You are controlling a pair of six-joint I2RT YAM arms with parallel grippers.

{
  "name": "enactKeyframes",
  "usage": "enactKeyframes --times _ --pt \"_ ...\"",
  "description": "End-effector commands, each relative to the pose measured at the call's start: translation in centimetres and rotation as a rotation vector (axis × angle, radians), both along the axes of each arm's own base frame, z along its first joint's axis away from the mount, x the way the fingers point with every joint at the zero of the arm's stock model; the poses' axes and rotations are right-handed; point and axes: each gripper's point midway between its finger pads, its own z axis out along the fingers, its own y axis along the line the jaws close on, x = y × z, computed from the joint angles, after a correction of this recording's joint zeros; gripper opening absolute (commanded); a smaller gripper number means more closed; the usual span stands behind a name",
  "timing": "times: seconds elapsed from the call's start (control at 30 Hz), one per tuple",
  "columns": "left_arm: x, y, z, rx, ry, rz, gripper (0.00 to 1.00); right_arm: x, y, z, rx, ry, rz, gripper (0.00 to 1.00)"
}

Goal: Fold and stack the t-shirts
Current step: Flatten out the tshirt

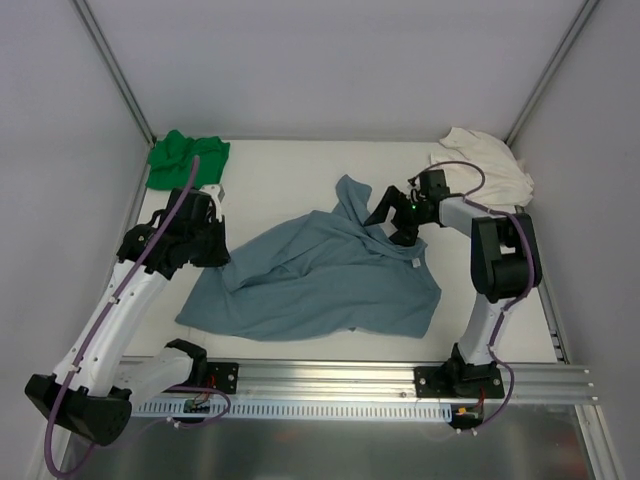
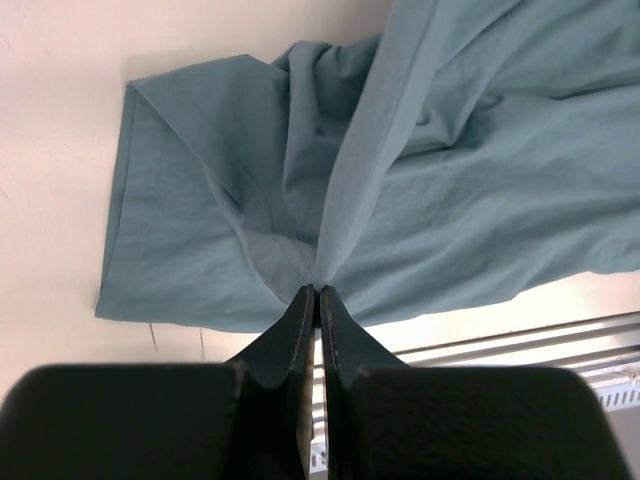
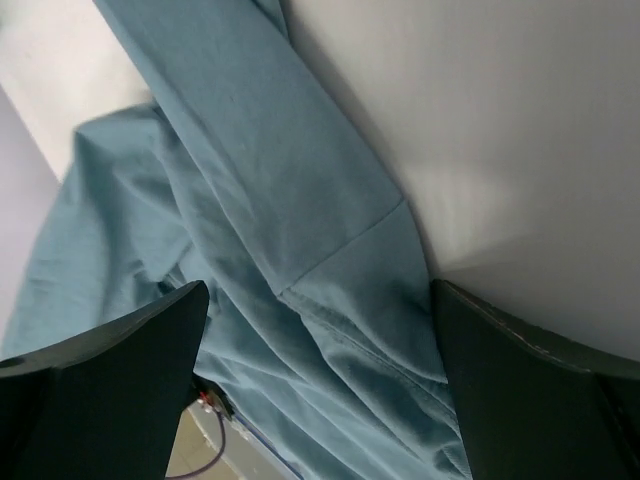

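Table (image 1: 300, 170), pinched blue tee (image 2: 450, 180), overhead-only green tee (image 1: 185, 158)

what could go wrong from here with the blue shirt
The left gripper pinches only a thin ridge of the blue-grey tee; a pull may slip it free or bunch the cloth. The right gripper hangs open over a rumpled sleeve and might catch several layers, skewing the fold. The cream tee lies close behind the right arm and could get dragged.
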Motion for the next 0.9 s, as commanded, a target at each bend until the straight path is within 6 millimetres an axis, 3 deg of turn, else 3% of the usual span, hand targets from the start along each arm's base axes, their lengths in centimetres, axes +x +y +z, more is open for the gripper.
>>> enactKeyframes --times 0.0,0.03,0.17,0.33,0.37,0.47,0.67,0.73,0.77,0.87 --pt "-1.4 0.0 0.5 -0.02 -0.001 0.003 0.0 -3.2 -3.4 -0.6 -0.127 -0.007 -0.043 1.0" --pt "-1.7 0.1 0.7 -0.022 -0.007 0.003 0.0 -5.1 -4.0 -1.6 -0.145 0.031 -0.052 1.0" --pt "-2.3 0.3 0.8 -0.023 -0.01 0.0 0.0 -8.2 -5.2 -0.6 -0.182 0.003 -0.064 0.99" --pt "-3.0 -0.1 1.0 -0.054 -0.01 -0.024 0.0 -7.4 -7.2 2.7 -0.275 -0.116 -0.095 0.99" --pt "-3.1 -0.1 1.0 -0.053 -0.012 -0.023 0.0 -6.1 -7.4 3.9 -0.281 -0.147 -0.104 0.99" --pt "-3.3 -0.1 1.1 -0.059 -0.018 -0.027 0.0 -2.9 -7.6 4.4 -0.279 -0.154 -0.122 0.99" --pt "-3.4 -0.1 0.8 -0.056 -0.014 -0.034 0.0 3.4 -6.2 3.5 -0.217 -0.126 -0.13 0.97" --pt "-3.4 -0.1 0.8 -0.052 -0.011 -0.037 0.0 4.6 -5.6 3.0 -0.192 -0.119 -0.122 0.96" --pt "-3.3 -0.1 0.8 -0.049 -0.009 -0.038 0.0 5.0 -5.3 1.7 -0.182 -0.09 -0.123 0.95" --pt "-3.1 0.0 0.7 -0.042 -0.006 -0.037 0.0 6.3 -4.3 1.4 -0.144 -0.094 -0.11 0.95"
